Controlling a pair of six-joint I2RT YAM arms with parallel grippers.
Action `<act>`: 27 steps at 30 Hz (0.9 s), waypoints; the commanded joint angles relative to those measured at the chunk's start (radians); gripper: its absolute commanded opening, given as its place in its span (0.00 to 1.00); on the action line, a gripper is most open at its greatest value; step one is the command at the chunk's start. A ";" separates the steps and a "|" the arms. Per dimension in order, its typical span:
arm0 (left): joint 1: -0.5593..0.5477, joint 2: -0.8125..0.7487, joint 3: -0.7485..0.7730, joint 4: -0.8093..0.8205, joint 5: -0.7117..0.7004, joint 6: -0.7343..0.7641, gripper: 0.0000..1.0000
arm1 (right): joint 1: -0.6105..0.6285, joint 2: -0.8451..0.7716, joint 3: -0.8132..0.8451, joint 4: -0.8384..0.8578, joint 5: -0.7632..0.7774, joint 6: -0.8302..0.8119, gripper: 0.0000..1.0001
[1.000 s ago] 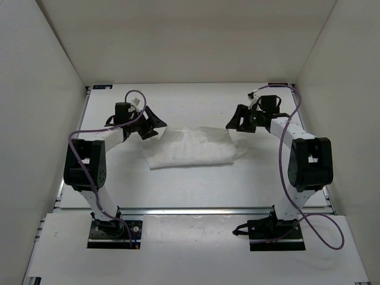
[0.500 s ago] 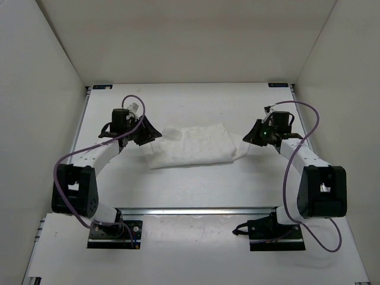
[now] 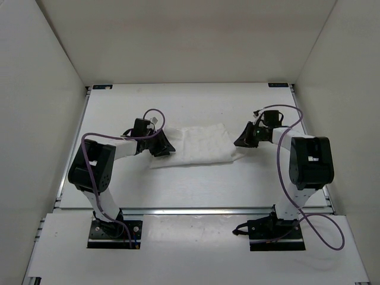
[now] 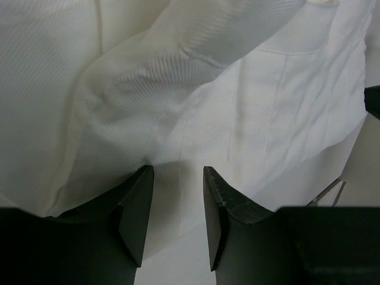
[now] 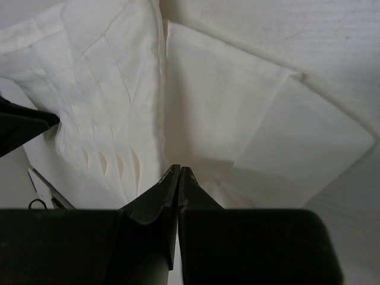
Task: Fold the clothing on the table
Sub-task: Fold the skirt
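Observation:
The clothing (image 3: pixel 199 145) is a white, creased, floppy garment lying bunched in the middle of the table (image 3: pixel 190 184). My left gripper (image 3: pixel 168 147) is down at its left edge. In the left wrist view the jaws (image 4: pixel 176 172) stand apart, with the fabric (image 4: pixel 208 89) running in between the fingertips. My right gripper (image 3: pixel 242 141) sits at the garment's right edge. In the right wrist view its jaws (image 5: pixel 179 169) are pressed together where a fold of the pleated cloth (image 5: pixel 119 89) meets the tips, pinching the thin fabric.
White walls enclose the table on three sides. A metal rail (image 3: pixel 196 209) runs along the near edge, with both arm bases just behind it. Purple cables loop over each arm.
Both arms have dropped lower against the cloth's ends. The left gripper slid right onto the left edge and its jaws narrowed. The right jaws went from wide apart to shut.

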 commanded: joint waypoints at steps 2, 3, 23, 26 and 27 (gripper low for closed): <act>0.006 0.010 0.003 0.026 -0.034 0.011 0.50 | 0.021 -0.060 -0.025 -0.067 -0.065 -0.007 0.00; 0.006 0.015 0.006 0.023 -0.032 0.013 0.49 | 0.020 -0.073 -0.049 -0.080 -0.069 -0.010 0.00; 0.017 0.059 -0.019 0.063 -0.040 0.008 0.50 | -0.005 -0.354 -0.230 -0.442 0.041 -0.093 0.00; 0.003 0.055 -0.023 0.066 -0.034 0.004 0.50 | -0.005 -0.416 -0.266 -0.404 0.029 -0.090 0.04; 0.008 0.055 -0.025 0.064 -0.032 0.005 0.51 | -0.002 -0.429 -0.285 -0.359 0.021 -0.087 0.19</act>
